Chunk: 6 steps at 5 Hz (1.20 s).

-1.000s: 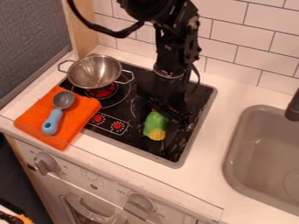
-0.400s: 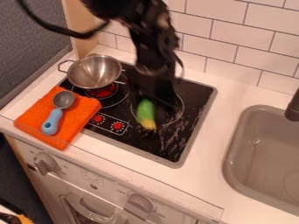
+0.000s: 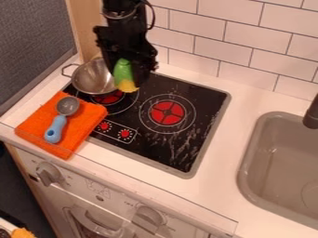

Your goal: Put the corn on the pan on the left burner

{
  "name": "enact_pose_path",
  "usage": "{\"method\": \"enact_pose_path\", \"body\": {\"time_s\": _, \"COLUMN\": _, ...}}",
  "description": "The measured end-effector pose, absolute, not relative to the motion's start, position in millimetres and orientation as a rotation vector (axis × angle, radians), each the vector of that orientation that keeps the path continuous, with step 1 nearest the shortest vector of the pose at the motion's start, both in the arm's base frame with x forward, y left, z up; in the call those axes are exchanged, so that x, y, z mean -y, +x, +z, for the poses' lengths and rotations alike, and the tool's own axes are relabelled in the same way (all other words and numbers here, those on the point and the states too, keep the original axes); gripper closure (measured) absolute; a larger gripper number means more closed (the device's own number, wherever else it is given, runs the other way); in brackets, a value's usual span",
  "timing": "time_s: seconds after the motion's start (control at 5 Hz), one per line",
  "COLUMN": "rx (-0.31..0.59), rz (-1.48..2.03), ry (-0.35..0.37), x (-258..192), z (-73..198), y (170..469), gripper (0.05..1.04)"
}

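Down at the near left corner, an orange thing (image 3: 23,233) is just peeking into view; beside it the white oven (image 3: 102,204) is facing out, with 2 knobs, the left (image 3: 48,174) and the right (image 3: 149,217), sticking out from its front. Above that the white counter (image 3: 217,195) is stretching across; the orange towel (image 3: 84,123) is lying at its left, partly overlapping the stove (image 3: 208,104), and 1 spoon (image 3: 56,128) is resting on it, blue handle pointing near, grey bowl pointing far. Over on the right the grey sink (image 3: 247,162) is sitting in the counter, with a dark tap (image 3: 312,113) leaning in above it. On the black stove 2 small red dials are showing near the front; the right burner (image 3: 168,113) is showing red inside white rings; the left burner (image 3: 110,98) is showing red beneath the steel pan (image 3: 87,83). Farther up, the gripper (image 3: 127,65) is clasping the green and yellow corn (image 3: 123,74), which is hanging yellow end down, raised off the stove and overlapping the pan's right side in view; behind, white tiles (image 3: 229,37) are covering the wall.
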<state>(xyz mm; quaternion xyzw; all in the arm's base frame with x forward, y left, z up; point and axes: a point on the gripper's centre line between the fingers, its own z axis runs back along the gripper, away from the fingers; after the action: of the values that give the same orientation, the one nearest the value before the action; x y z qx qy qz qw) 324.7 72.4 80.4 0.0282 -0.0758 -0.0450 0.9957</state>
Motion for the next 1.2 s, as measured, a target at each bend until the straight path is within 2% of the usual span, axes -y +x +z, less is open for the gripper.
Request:
{"method": "enact_pose_path", "body": {"time_s": 0.2, "rx": 0.098, "rz": 0.017, "ry": 0.054, "x": -107, "z": 71, "y": 350, "gripper": 0.367}}
{"method": "enact_pose_path", "body": {"time_s": 0.4, "rx": 0.088, "rz": 0.055, "ry": 0.074, "x": -120, "z": 61, "y": 365, "gripper": 0.367}}
{"method": "enact_pose_path", "body": {"time_s": 0.8, "rx": 0.063, "rz": 0.070, "ry": 0.119, "x": -130, "z": 48, "y": 369, "gripper": 0.367}}
{"method": "enact_pose_path", "body": {"time_s": 1.0, "rx": 0.052, "rz": 0.073, "ry": 0.106, "x": -133, "z": 45, "y": 365, "gripper": 0.299}}
{"method": "enact_pose_path", "body": {"time_s": 1.2, "rx": 0.047, "rz": 0.096, "ry": 0.079, "x": -141, "z": 50, "y": 362, "gripper": 0.079}}
